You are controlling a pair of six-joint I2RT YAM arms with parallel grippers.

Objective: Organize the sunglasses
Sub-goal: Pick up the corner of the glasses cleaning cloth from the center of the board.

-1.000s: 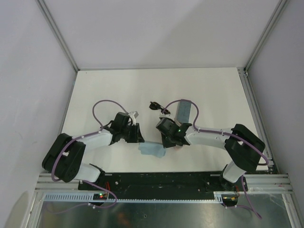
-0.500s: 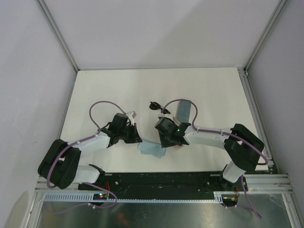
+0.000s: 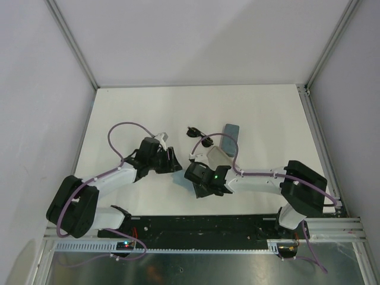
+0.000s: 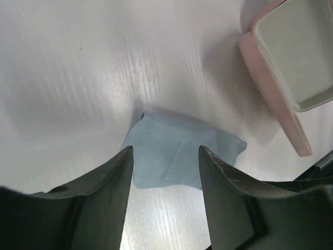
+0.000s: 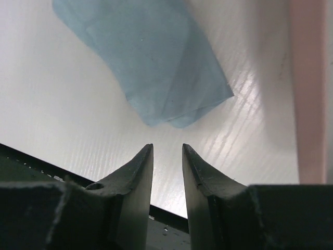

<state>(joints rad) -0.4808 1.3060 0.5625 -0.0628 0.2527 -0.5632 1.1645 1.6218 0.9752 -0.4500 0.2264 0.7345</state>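
- While both arms bent in over the white table point(image 3: 136, 107), the black wire sunglasses point(image 3: 199, 136) lay near the middle of the top view.
- They sat just to the left of the blue-grey case point(image 3: 229, 135), and I could not tell if they touched it.
- No gripper was holding the sunglasses, and both grippers were lower in the top view than they were.
- The left gripper point(image 4: 165, 152) was about half open and had nothing in it.
- Between its two dark fingers point(image 4: 106, 195), the left wrist view showed a light-blue cloth point(image 4: 179, 156) lying flat on the table.
- I could not tell if those fingers touched the cloth.
- A pink case point(image 4: 276, 88) lay open in the upper right of the left wrist view, near the cloth but apart from it.
- Its inside looked pale, and only part of it showed.
- The right gripper point(image 5: 166, 149) had just a small gap between its fingers and held nothing.
- In the right wrist view the same cloth filled the upper middle, a little past the fingertips and not touching them.
- A strip of the pink case ran down the right edge of that view.
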